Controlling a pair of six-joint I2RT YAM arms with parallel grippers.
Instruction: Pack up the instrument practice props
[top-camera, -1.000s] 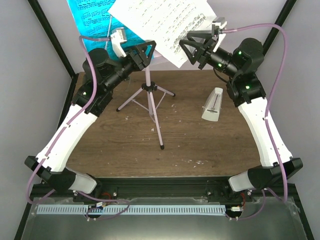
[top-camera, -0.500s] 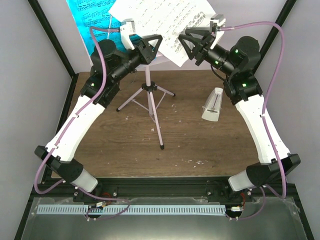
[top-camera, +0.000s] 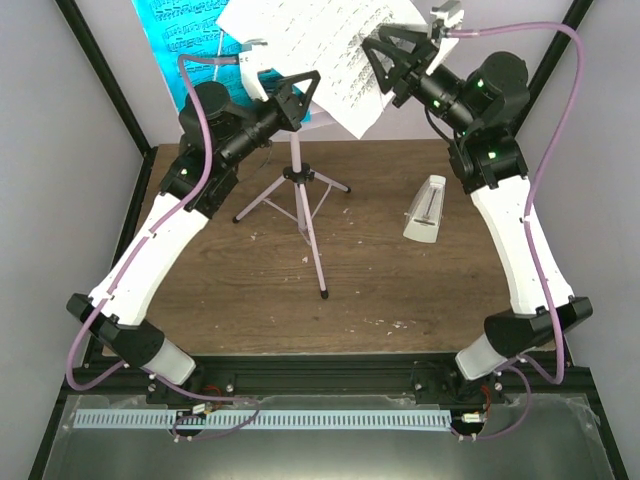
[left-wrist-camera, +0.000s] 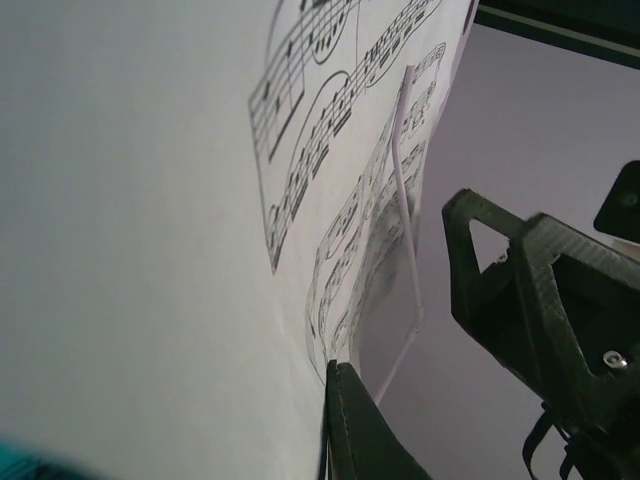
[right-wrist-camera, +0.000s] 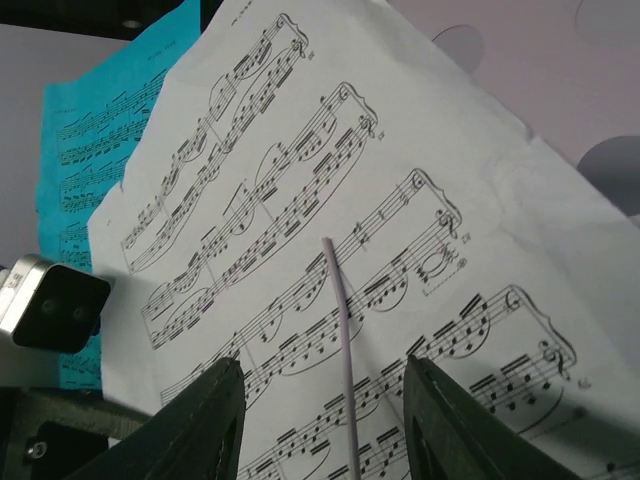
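The stand (top-camera: 300, 195) is upright at table (top-camera: 400, 290) centre, tripod legs spread on the wood. The booklet (top-camera: 320, 50) sits at its head, toward 12 o'clock in the top view. Its white page is open and its teal cover (top-camera: 175, 30) projects toward 10 o'clock. The metronome (top-camera: 425, 210) stands on the table at 3 o'clock from the stand, well apart from it. The left gripper (top-camera: 300, 95) is at the lower page edge, at 7 o'clock from the page centre. Its jaws are closed, and in the left wrist view the sheet runs down into one dark finger (left-wrist-camera: 355, 430), so it appears pinched there. The right gripper (top-camera: 382, 60) is at 3 o'clock from the page centre. Its fingers (right-wrist-camera: 215, 420) are spread apart and grip nothing, with the printed face visible between them. A thin pink wire (right-wrist-camera: 345, 340) lies across that face. Print on the page and the cover consists of staves with notes, slurs and a boxed ending bracket. No title, word or brand is legible.
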